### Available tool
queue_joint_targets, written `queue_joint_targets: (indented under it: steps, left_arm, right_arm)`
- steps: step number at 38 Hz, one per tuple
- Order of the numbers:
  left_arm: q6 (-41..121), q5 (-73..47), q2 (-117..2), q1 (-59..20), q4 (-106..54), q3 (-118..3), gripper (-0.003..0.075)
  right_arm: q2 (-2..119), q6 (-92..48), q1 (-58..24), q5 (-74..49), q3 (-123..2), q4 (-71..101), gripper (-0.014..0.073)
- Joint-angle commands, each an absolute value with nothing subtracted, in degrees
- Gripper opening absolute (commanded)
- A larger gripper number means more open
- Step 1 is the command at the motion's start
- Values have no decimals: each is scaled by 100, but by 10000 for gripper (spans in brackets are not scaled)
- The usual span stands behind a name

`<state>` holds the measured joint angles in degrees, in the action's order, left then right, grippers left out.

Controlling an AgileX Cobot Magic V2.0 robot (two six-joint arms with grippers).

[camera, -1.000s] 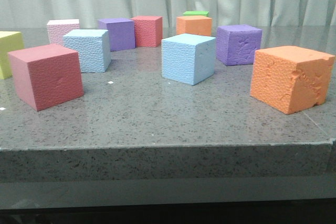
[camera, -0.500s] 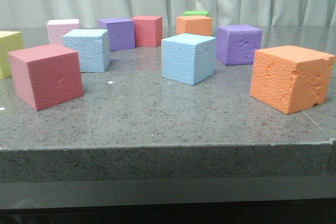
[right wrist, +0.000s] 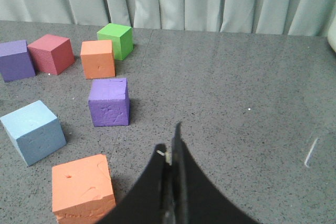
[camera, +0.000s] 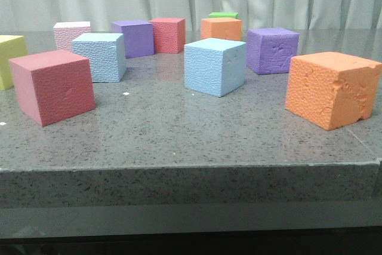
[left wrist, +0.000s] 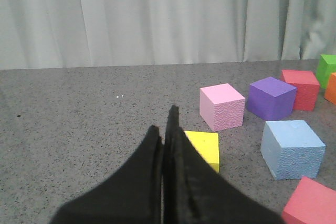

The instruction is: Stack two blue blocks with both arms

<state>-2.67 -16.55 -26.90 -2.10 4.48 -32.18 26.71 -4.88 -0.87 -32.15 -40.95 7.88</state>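
Two blue blocks on the grey bench, well apart, neither lifted nor stacked: left blue block back on the left side, just behind the big red cube; right blue block near the middle, turned a little so one corner faces forward. Around them, clutter in other colours: purple cube just behind and right of the right blue block, a large dented orange cube at front right, pink cube, a second purple, another red, a smaller orange and a green sliver further back, a yellow cube at the far left edge. No arm visible from the front. Left claw pressed together, empty, hanging above the bench with the yellow cube just past its tips and the left blue block off to one side; already on the move, not aimed at its target. Right claw likewise pinched together with nothing between, over bare bench, the right blue block off to the left of the orange and purple cubes. Judging by the layout, one block per arm: nearest blue for each side. Task apparently at its very start; opening both claws and steering past the red and purple neighbours probably needed first.
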Motion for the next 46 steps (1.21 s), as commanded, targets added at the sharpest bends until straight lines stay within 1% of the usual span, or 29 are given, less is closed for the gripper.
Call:
queue_joint_targets:
  steps: [1,15,17,19,21,22,23,25,26,27,29,30,31,34,41,46]
  left_arm:
    - [-312,-1211,-2752,-208,440,-3436,-20]
    - [-312,-1153,-2752,-208,440,-3436,-17]
    - [-312,-1129,-2752,-208,440,-3436,5]
    - [-312,-1129,-2752,-208,440,-3436,53]
    - [-312,-1129,-2752,-208,440,-3436,138]
    - [-312,-1129,-2752,-208,440,-3436,177]
    - [-312,-1129,-2752,-208,440,-3436,233]
    - [-312,-1129,-2752,-208,440,-3436,355]
    - [-312,-1129,-2752,-208,440,-3436,413]
    - [-312,-1129,-2752,-208,440,-3436,465]
    - [-312,-1121,-2752,-208,440,-3436,538]
    - [-312,-1117,-2752,-208,440,-3436,560]
    - [-312,-1108,-2752,-208,440,-3436,585]
    - [-312,-1108,-2752,-208,440,-3436,596]
    - [-312,-1108,-2752,-208,464,-3436,597]
    - [-312,-1108,-2752,-208,464,-3436,603]
  right_arm:
    - [2751,-537,-88,-2697,-4304,859,-66]
    - [2751,-537,-88,-2691,-4304,861,-62]
    - [2751,-537,-88,-2697,-4304,861,-44]
    - [2751,-537,-88,-2697,-4304,861,-6]
    - [2751,-537,-88,-2697,-4304,861,54]
    - [2751,-537,-88,-2697,-4304,861,111]
    - [2751,-537,-88,-2697,-4304,861,150]
    - [2751,-537,-88,-2697,-4304,861,258]
    - [2751,-537,-88,-2697,-4304,861,346]
    - [2751,-537,-88,-2697,-4304,861,401]
    - [2751,-537,-88,-2697,-4304,861,549]
    - [2751,-537,-88,-2702,-4304,861,617]
    - [2751,-537,-88,-2702,-4304,861,663]
    - [2751,-543,-88,-2713,-4304,861,643]
    - [2774,-543,-88,-2516,-4304,921,646]
    - [3165,-548,-88,-2178,-4346,921,646]
